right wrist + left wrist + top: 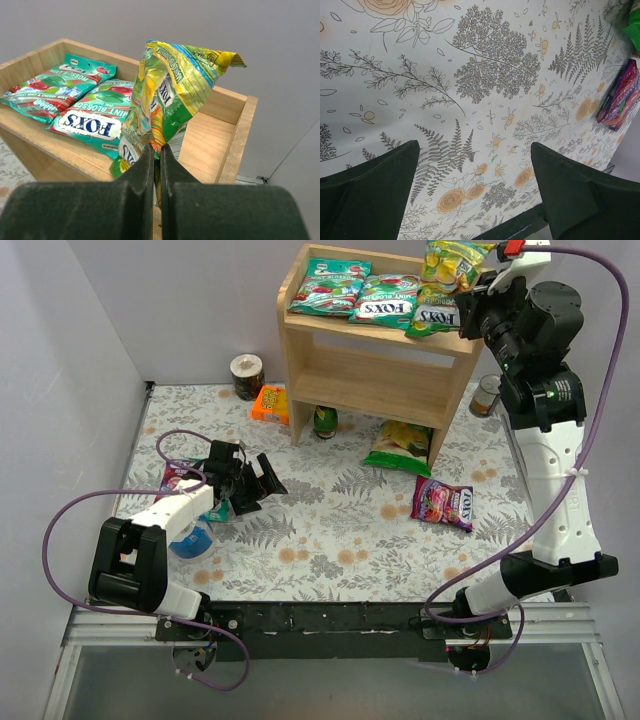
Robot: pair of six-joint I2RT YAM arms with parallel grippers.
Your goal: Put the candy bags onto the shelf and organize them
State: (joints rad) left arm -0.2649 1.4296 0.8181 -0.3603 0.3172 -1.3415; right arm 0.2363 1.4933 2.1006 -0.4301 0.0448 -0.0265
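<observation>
On the top tier of the wooden shelf lie two teal candy bags and a yellow-green one. My right gripper is shut on the edge of another yellow-green candy bag and holds it crumpled above the right end of that tier. The two teal bags lie flat to its left. A purple candy bag lies on the table at the right, also seen as purple bag. Another purple bag is partly hidden under my left arm. My left gripper hangs open over bare floral cloth.
A large green-and-yellow snack bag and a can sit under the shelf. An orange packet and a dark can lie left of it, another can to its right. A blue object lies beneath my left arm.
</observation>
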